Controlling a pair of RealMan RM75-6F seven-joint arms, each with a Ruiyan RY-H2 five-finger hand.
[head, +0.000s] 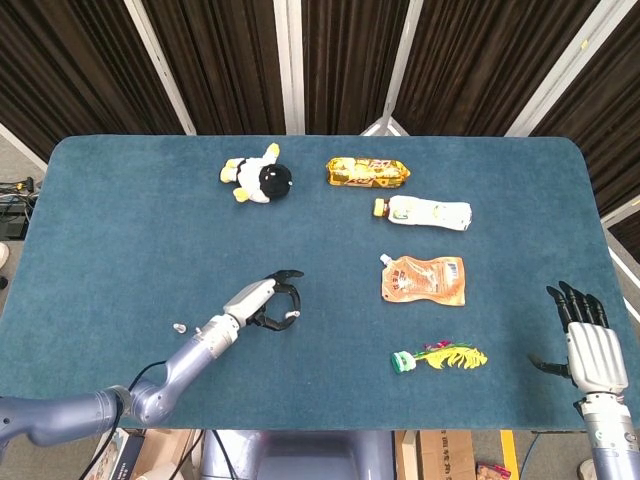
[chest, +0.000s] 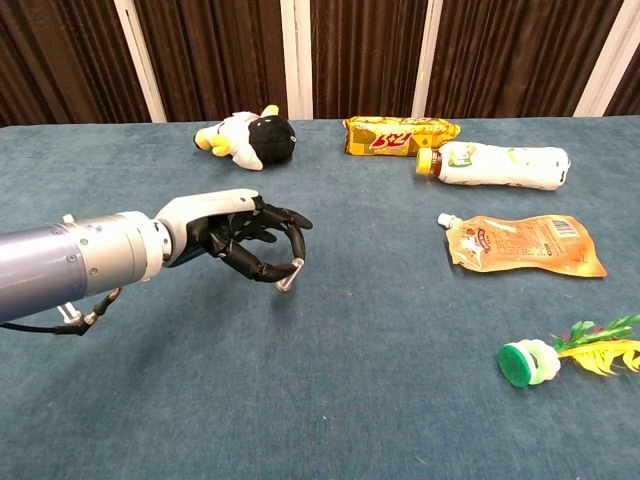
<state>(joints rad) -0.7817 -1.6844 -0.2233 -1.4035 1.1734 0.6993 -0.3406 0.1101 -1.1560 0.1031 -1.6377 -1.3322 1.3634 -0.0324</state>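
My left hand (chest: 235, 235), fingers curled on a small metal piece, hovers above the cloth; nearest, at twelve o'clock, the plush toy (chest: 248, 138) looks soft, light, best taken around its body.

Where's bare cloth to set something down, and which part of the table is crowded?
Bare cloth runs along the table to the left of the left hand and plush toy, and between the shuttlecock and right hand. It is crowded right of centre: biscuit pack, bottle and orange pouch lie in a close column.
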